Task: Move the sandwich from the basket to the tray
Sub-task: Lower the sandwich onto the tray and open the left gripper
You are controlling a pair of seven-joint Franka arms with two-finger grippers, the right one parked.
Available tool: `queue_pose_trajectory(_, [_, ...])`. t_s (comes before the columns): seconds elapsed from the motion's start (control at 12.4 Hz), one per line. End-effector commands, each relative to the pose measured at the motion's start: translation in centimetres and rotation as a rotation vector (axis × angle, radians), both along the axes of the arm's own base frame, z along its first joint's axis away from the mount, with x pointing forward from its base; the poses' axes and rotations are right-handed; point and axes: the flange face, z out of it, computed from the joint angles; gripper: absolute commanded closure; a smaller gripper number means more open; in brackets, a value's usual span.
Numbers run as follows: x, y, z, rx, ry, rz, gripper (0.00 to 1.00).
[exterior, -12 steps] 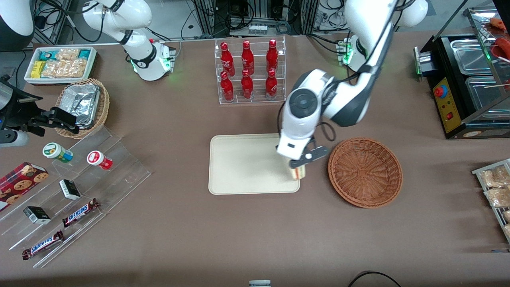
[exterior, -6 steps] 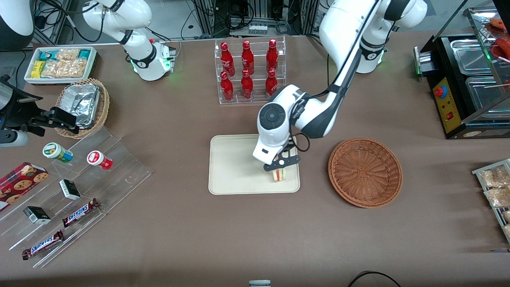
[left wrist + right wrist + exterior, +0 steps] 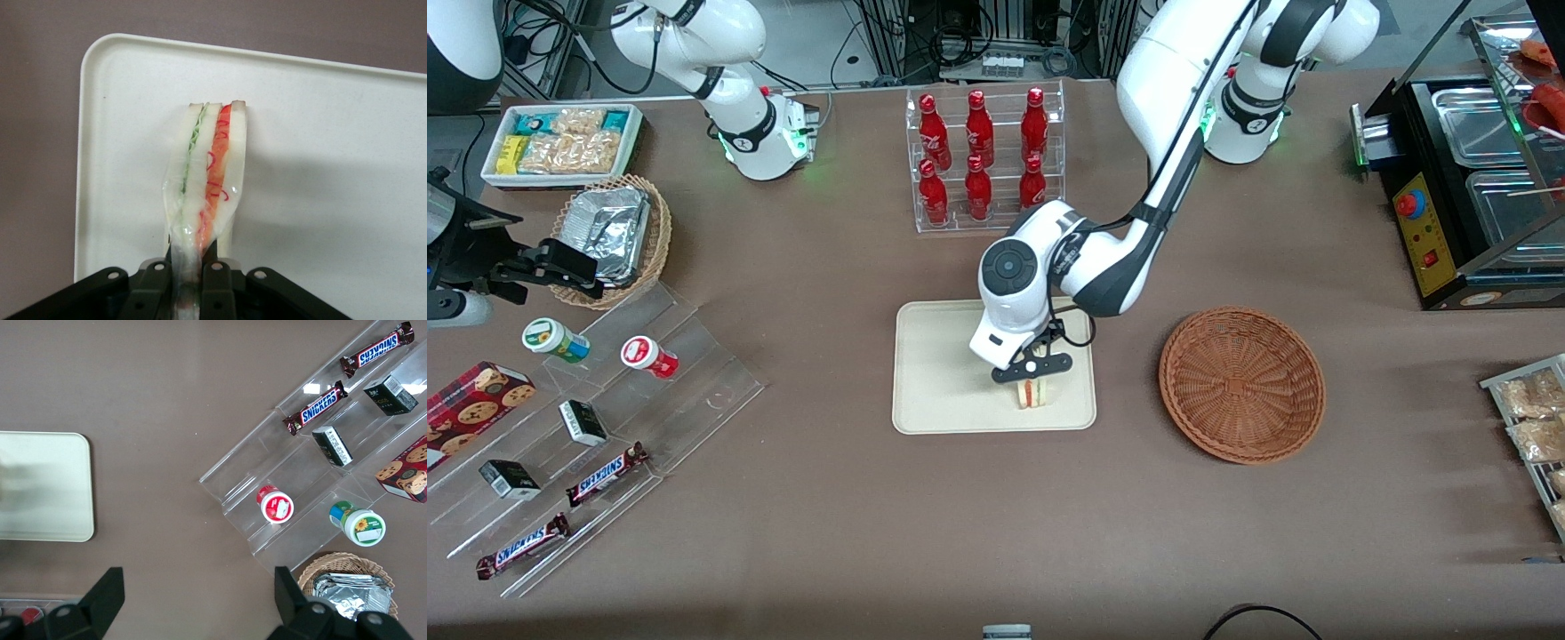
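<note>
tool (image 3: 1032, 378): over the tray's working-arm half, fingers (image 3: 215, 277) clamped on sandwich's narrow end
sandwich (image 3: 205, 175): in tool, above tray, on edge; pale bread wedge, green strip beside pink-red strip, glossy clear wrap; resting on tray or just above, can't tell
tray (image 3: 943, 373): cream-white flat rectangle, rounded corners, low rim; only the sandwich over it
basket (image 3: 1241, 384): round, shallow, red-brown woven wicker, nothing inside; on bench beside tray, toward working arm's end
bottle rack (image 3: 985, 158): clear acrylic, six red bottles, farther from front camera than tray
tan basket (image 3: 615, 238): lighter wicker, holds foil trays, toward parked arm's end
bench (image 3: 996, 516): brown matte cloth
</note>
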Motion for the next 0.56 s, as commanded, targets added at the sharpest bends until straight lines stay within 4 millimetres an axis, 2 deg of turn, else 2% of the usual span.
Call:
queue_pose_trajectory(0.0, [0.2, -1.1, -0.7, 0.016, -0.026, -0.042, 1.0])
queue_pose_trajectory(0.08, [0.2, -1.1, -0.6, 0.014, -0.027, -0.042, 1.0])
queue_pose_trajectory(0.24, [0.3, -1.0, 0.0, 0.014, -0.032, -0.031, 0.01])
queue_pose_trajectory(0.48, [1.0, 0.3, 4.3, 0.016, -0.031, -0.003, 0.0])
